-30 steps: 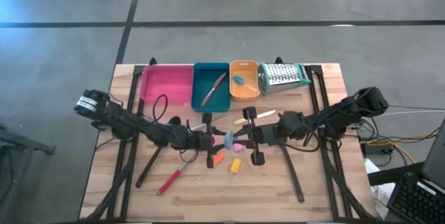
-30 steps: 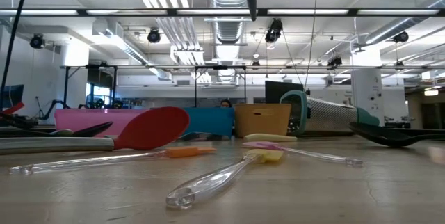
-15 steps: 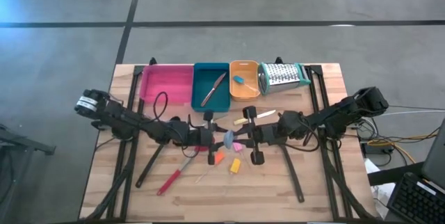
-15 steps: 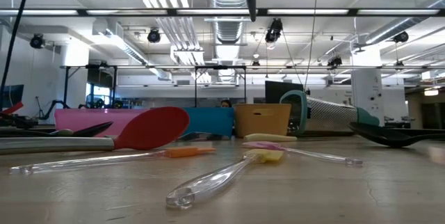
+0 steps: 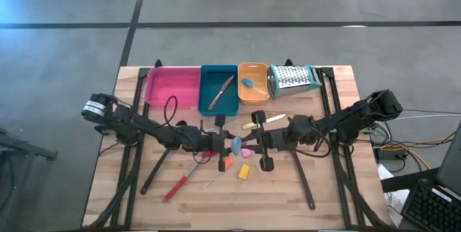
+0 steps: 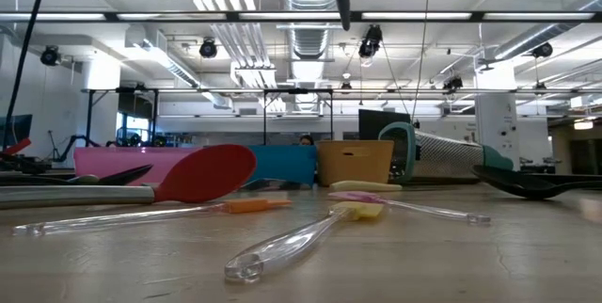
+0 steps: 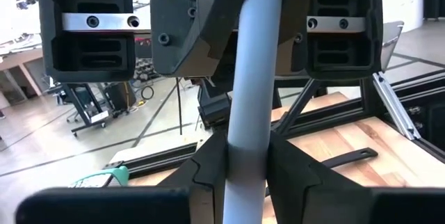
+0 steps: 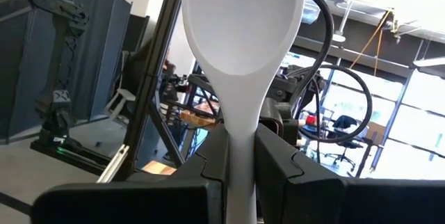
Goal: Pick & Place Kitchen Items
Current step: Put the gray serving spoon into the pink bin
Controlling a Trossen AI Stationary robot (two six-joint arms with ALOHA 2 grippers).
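Three trays sit in a row at the bench's [image 5: 317,189] far edge: one pink tray [image 5: 171,86], one teal tray [image 5: 218,89] holding one knife [image 5: 221,92], and one orange tray [image 5: 253,82] holding one small blue piece [image 5: 247,83]. One grater [image 5: 293,78] lies just beside the orange tray. Nearer than the teal tray, the two claws meet mid-bench. The left claw [image 7: 245,170] is clamped on the grey-blue spoon's [image 7: 252,71] pale handle. The right claw [image 8: 240,153] is closed tight on the same spoon's neck, its bowl upright. One red spoon [image 5: 178,184], one orange piece [image 5: 227,163] and one yellow piece [image 5: 243,171] lie on the bench nearer than the claws.
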